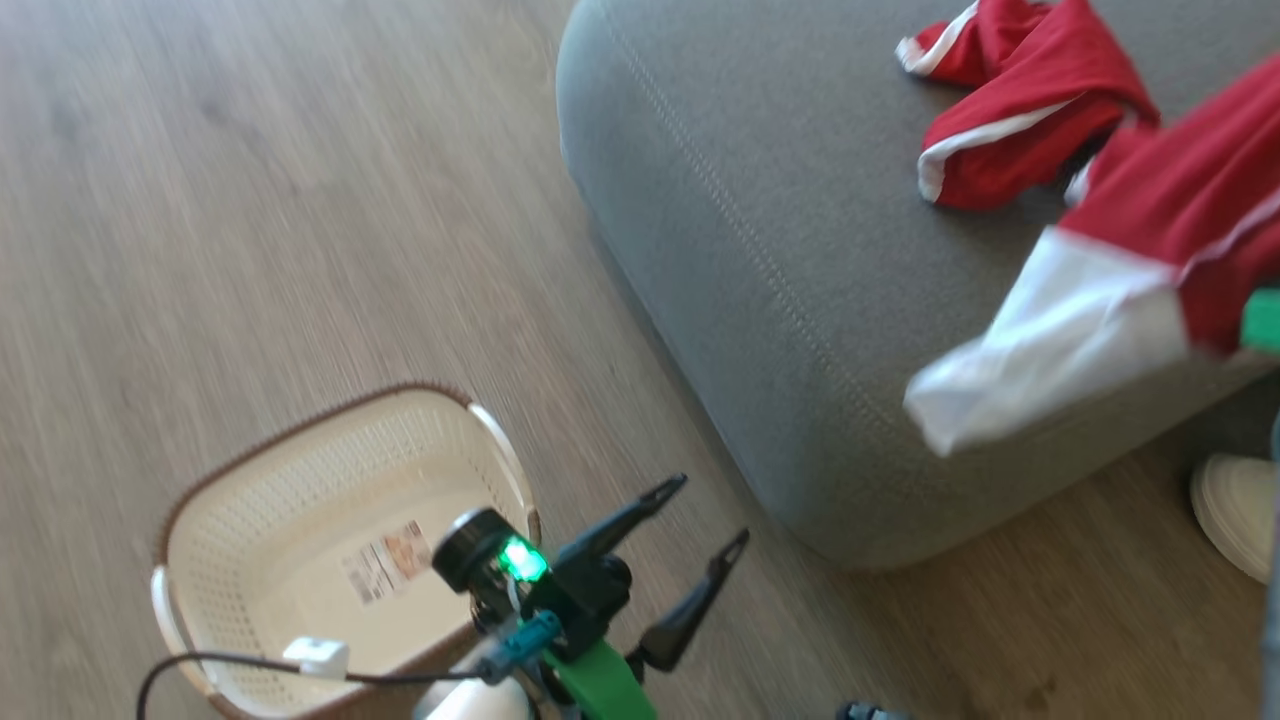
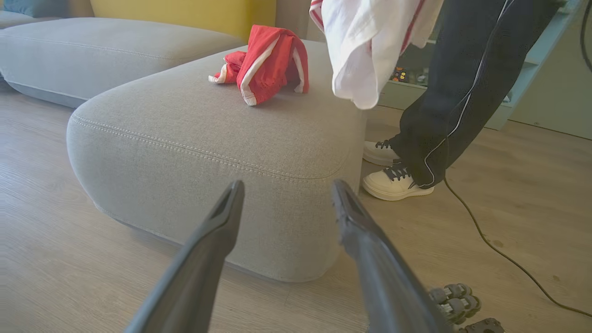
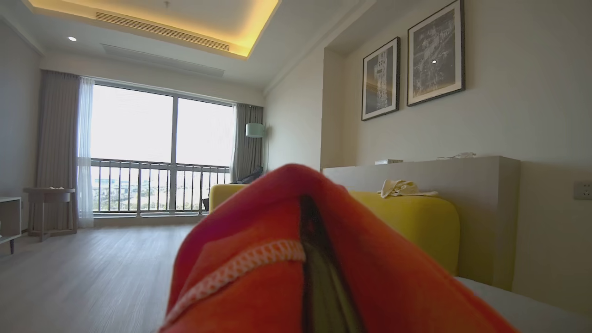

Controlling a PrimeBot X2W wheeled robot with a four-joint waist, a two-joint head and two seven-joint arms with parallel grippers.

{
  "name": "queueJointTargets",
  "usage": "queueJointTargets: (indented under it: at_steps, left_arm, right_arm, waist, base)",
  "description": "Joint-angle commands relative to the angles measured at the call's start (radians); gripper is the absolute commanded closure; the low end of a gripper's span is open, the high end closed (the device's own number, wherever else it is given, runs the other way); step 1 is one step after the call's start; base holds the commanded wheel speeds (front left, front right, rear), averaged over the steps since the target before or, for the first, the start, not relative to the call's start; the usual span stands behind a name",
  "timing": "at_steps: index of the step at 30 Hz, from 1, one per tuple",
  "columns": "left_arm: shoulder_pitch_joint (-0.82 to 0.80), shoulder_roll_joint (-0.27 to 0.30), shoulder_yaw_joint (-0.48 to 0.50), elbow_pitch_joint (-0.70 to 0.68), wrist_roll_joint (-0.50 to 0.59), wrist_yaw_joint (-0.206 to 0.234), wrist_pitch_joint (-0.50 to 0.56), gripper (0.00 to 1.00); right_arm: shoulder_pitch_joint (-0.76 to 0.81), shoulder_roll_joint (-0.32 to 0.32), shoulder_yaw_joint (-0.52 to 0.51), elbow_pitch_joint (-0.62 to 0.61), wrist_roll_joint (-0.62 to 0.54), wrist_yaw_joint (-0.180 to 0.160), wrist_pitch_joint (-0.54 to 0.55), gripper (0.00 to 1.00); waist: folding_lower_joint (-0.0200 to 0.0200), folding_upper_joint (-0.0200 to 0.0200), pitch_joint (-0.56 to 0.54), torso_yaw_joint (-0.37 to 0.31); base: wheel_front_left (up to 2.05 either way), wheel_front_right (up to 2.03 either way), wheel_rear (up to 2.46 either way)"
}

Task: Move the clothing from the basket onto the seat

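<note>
Jaws: left gripper [image 1: 711, 510] spread wide, empty, near the basket [image 1: 250, 470]; right gripper [image 3: 312, 240] clamped on red clothing [image 1: 1170, 250] above the seat [image 1: 760, 250] edge.

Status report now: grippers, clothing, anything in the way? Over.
Left gripper open, empty. Right gripper shut on red garment above seat edge. Basket empty; other garment on seat. Person's foot beside seat.

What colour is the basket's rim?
Brown, braided-looking rim on the cream-white basket; head view shows it best.

Bare floor [image 1: 600, 410] between basket [image 1: 260, 480] and seat [image 1: 750, 250]
</note>
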Motion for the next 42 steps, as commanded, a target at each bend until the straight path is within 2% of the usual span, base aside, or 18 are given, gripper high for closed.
queueJointTargets:
  at_steps: [1,7,9,15,23,35,42]
  left_arm:
    - [-0.039,0.009,0.017,-0.030,0.004,-0.001,-0.005,0.00]
    - [-0.099,0.078,-0.022,-0.018,0.008,-0.001,-0.005,0.00]
    - [-0.124,0.104,-0.038,-0.019,0.010,-0.001,-0.005,0.00]
    - [-0.185,0.158,-0.052,-0.024,0.011,-0.001,-0.005,0.00]
    - [-0.238,0.215,-0.106,-0.024,0.017,-0.001,-0.005,0.00]
    - [-0.274,0.209,-0.101,-0.024,0.017,-0.001,-0.005,0.00]
    - [-0.280,0.208,-0.095,-0.025,0.020,-0.001,-0.005,0.00]
  right_arm:
    - [-0.063,-0.030,0.014,-0.025,-0.001,0.000,-0.006,1.00]
    - [-0.271,-0.078,0.017,0.019,-0.003,0.000,-0.006,1.00]
    - [-0.349,-0.079,0.001,0.046,0.029,0.000,-0.006,1.00]
    - [-0.561,-0.139,-0.051,0.183,0.062,0.000,-0.006,1.00]
    - [-0.807,-0.212,-0.070,0.382,0.011,0.000,-0.006,1.00]
    - [-0.912,-0.253,-0.247,0.764,-0.070,0.000,-0.006,1.00]
    - [-0.906,-0.252,-0.332,0.890,-0.160,0.000,-0.006,1.00]
  waist:
    - [0.0000,0.0000,0.062,0.008]
    - [0.0000,0.0000,0.186,0.002]
    - [0.0000,0.0000,0.227,0.001]
    - [0.0000,0.0000,0.326,0.009]
    - [0.0000,0.0000,0.415,0.043]
    - [0.0000,0.0000,0.467,0.113]
    - [0.0000,0.0000,0.483,0.133]
  base:
    - [0.00,0.00,0.00]
    - [0.00,0.00,0.00]
    - [0.00,0.00,0.00]
    - [0.00,0.00,0.00]
    - [0.00,0.00,0.00]
    - [0.00,0.00,0.00]
    - [0.00,0.00,0.00]
